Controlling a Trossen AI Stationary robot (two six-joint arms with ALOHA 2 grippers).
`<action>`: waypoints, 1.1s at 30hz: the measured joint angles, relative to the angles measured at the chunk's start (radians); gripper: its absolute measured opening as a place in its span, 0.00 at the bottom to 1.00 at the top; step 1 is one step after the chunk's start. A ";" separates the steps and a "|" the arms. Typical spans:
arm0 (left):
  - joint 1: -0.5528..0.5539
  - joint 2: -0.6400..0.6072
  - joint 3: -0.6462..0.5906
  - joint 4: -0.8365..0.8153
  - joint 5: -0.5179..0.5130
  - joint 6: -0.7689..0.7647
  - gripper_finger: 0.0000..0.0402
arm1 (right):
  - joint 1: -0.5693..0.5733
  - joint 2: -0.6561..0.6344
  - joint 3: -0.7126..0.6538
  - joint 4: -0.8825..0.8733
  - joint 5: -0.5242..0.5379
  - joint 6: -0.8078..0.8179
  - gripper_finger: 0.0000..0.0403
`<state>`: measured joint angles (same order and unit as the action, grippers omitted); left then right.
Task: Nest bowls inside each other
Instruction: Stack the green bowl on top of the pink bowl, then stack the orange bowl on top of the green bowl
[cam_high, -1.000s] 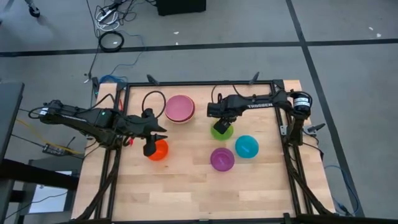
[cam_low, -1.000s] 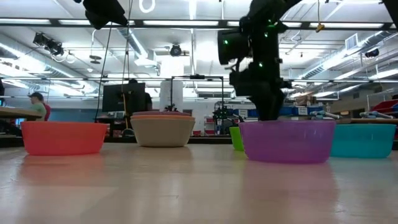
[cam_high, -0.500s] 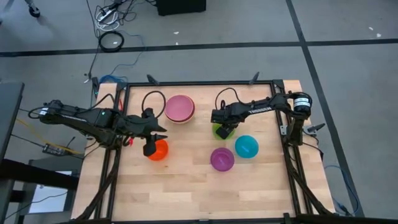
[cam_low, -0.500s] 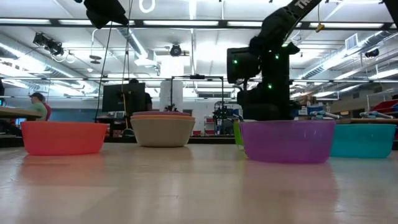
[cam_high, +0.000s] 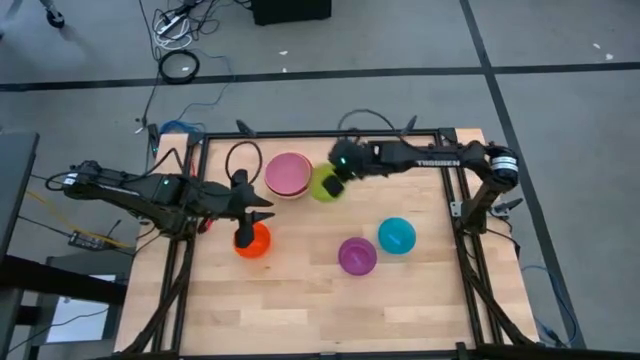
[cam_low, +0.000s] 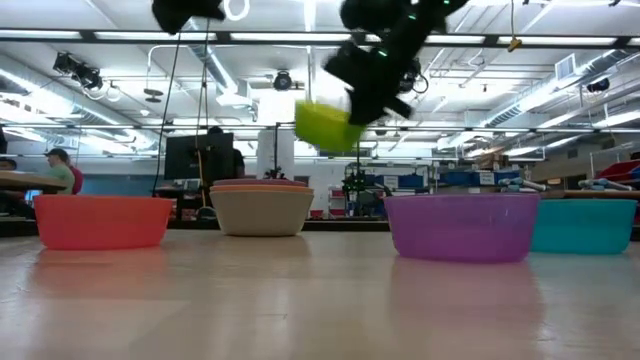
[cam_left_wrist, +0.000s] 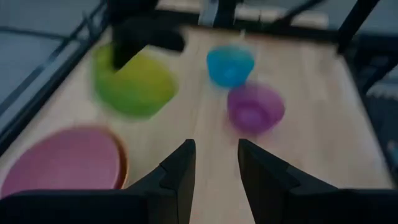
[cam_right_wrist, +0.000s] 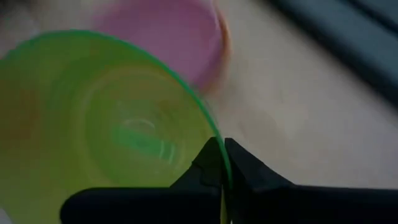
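The green bowl (cam_high: 325, 185) hangs in the air just right of the stack with the pink bowl (cam_high: 289, 174) on top, and my right gripper (cam_high: 338, 174) is shut on it. The low view shows the green bowl (cam_low: 325, 125) well above the table. The red-orange bowl (cam_high: 254, 241), purple bowl (cam_high: 357, 255) and blue bowl (cam_high: 396, 236) stand on their bases on the table. My left gripper (cam_left_wrist: 214, 168) is open and holds nothing. It hovers above the red-orange bowl, pointing toward the table's right. My right gripper pinches the green bowl's rim (cam_right_wrist: 214, 144), one finger inside the bowl and one outside. The fingers slant down from the table's right side. The bowl is lifted clear of the table and hangs tilted below the fingers, beside the pink bowl (cam_right_wrist: 168, 37).
The pink bowl sits nested in an orange and a beige bowl (cam_low: 262, 210) at the far middle of the table. A black frame (cam_high: 320, 133) runs round the table's edges. Bare wood (cam_high: 300, 300) lies along the near side.
My right gripper has shut on the green bowl's rim, lifted it off the table and carried it up and toward the table's left, to beside the pink stack. The gripper has tipped less steeply down, and the bowl now hangs tilted.
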<state>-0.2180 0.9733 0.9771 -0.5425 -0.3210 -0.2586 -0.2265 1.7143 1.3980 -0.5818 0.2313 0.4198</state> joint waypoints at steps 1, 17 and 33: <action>0.000 0.000 0.000 0.036 0.000 0.012 0.32 | -0.008 0.016 0.033 0.048 -0.002 -0.018 0.00; 0.000 -0.001 0.000 0.207 0.002 0.048 0.32 | -0.086 0.366 0.314 0.195 -0.074 -0.088 0.01; 0.000 -0.001 0.000 0.191 0.003 0.046 0.32 | -0.083 0.347 0.322 0.062 -0.117 -0.081 0.38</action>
<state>-0.2180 0.9722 0.9775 -0.3516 -0.3176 -0.2131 -0.3091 2.0608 1.7195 -0.5196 0.1142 0.3390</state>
